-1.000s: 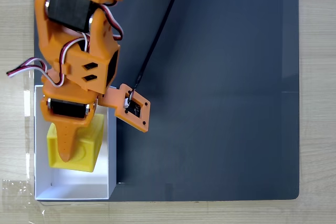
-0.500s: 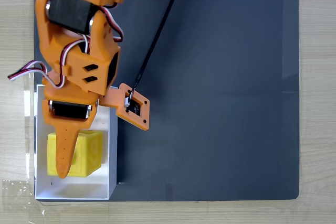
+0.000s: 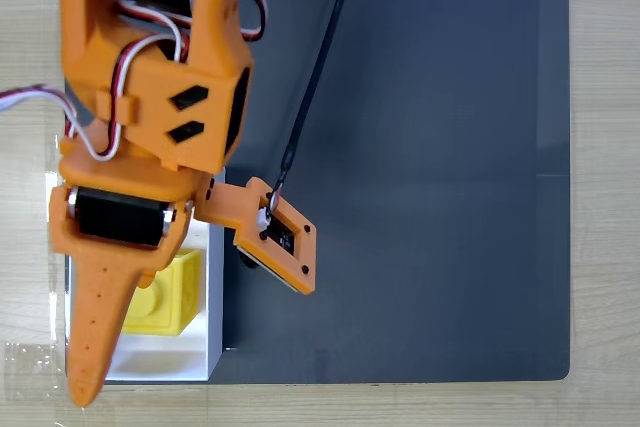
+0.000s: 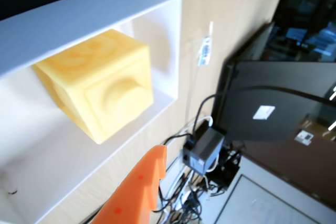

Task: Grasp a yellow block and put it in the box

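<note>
Yellow plastic sits at rest inside white walls: the yellow block (image 3: 165, 294) lies on the floor of the box (image 3: 212, 292), free of the arm, its round stud facing the lens in the wrist view (image 4: 97, 90). The orange gripper (image 3: 95, 347) hangs above the box in the fixed view, one long perforated finger (image 3: 98, 322) reaching past the near wall toward the wooden tabletop (image 3: 30, 67); that finger's tip pokes into the wrist view (image 4: 139, 190) well clear of the block. It has hold of nothing, and the jaws stand well open, though the second finger is mostly hidden under the arm. By the look of it the drop is made and only the retreat is left. The risk now is a careless pull-away: the finger crosses over the thin box wall, and a low or sideways sweep could catch the rim, drag the light box across the table, or tip the block out. Clear tape (image 3: 35, 359) lies on the tabletop beside the box. Close by, the wrist camera mount (image 3: 272, 237) juts over the dark mat (image 3: 430, 167) with its black cable (image 3: 315, 67) running upward, loose enough to snag. Beyond the table edge, the wrist view shows a tangle of wires and a small black adapter (image 4: 205, 148) on the floor.
</note>
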